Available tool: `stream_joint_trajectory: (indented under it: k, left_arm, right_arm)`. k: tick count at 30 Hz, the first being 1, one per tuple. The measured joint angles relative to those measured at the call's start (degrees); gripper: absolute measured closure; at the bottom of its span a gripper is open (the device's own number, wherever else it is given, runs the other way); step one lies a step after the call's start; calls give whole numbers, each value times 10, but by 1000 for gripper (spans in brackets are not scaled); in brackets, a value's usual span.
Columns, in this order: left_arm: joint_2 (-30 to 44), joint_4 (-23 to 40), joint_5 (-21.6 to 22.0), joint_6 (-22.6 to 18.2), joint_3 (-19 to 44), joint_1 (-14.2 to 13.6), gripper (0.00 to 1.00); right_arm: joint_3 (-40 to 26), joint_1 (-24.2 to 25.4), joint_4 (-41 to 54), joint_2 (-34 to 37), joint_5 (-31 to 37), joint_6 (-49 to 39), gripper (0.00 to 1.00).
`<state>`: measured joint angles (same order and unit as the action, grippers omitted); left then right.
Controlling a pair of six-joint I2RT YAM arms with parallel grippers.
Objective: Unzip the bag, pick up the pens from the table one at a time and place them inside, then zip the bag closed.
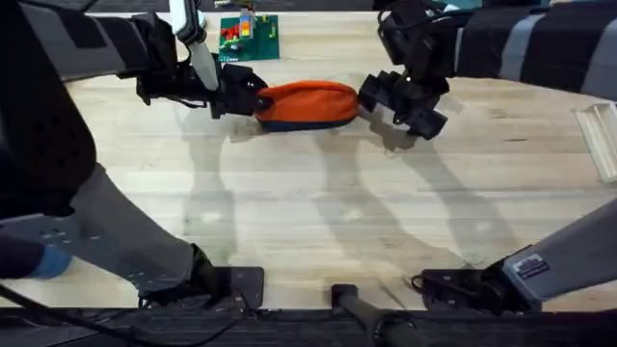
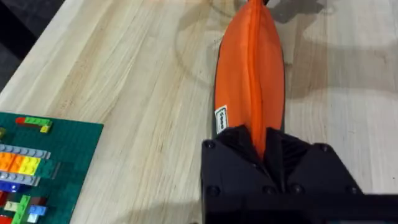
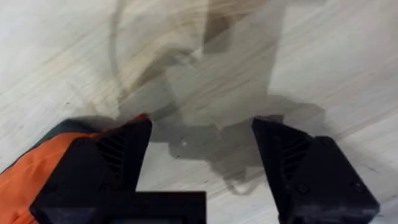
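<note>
Resting zipped on the bench [image 1: 318, 212], bag [image 1: 307, 104]: left tool [image 1: 253, 99] clamping its left end; right tool [image 1: 390, 104] spread wide, empty; task apparently finishing.

Toy-brick board [image 1: 249, 37]: green baseplate at the table's far edge, carrying red, yellow, orange and blue bricks.
Clear strip [image 1: 600, 140]: pale, translucent, lying by the right edge.

near table [image 1: 318, 212] wide open | far: bag [image 1: 307, 102] hemmed by left gripper [image 1: 253, 99], right gripper [image 1: 395, 106] | brick board [image 1: 249, 37] behind
</note>
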<state>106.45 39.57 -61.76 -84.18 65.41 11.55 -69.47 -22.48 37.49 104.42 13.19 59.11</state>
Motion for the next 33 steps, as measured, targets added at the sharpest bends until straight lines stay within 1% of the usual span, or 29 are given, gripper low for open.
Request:
stream_joint_trajectory:
  k: [12,15,19,21,22,24,25,27,28,29,30,33]
  left_arm:
    - [0,2,0,0,0,0,959]
    - [0,3,0,0,0,0,959]
    - [0,3,0,0,0,0,949]
    - [0,6,-1,0,0,0,747]
    - [0,7,-1,1,0,0,678]
    - [0,8,-1,0,0,1,603]
    - [0,8,-1,-1,0,1,513]
    - [0,11,0,0,0,2,253]
    - [0,11,0,1,0,2,85]
    - [0,12,0,2,0,2,33]
    - [0,12,0,2,0,2,14]
    - [0,15,0,2,0,2,8]
  right_arm:
    - [-1,1,10,-3,9,-6,5]
    - [-1,2,13,-13,9,-7,5]
    - [-1,2,13,-44,9,-9,5]
    - [-2,2,13,-58,9,-9,5]
    - [-3,2,13,-64,9,-9,5]
    - [-4,2,13,-70,9,-9,5]
    - [-5,2,13,-71,9,-9,5]
    - [-5,2,13,-72,9,-9,5]
    - [-5,2,14,-72,9,-9,5]
    - [-5,2,14,-72,9,-9,5]
    - [-5,2,14,-72,9,-9,6]
    - [-5,2,14,-72,9,-9,5]
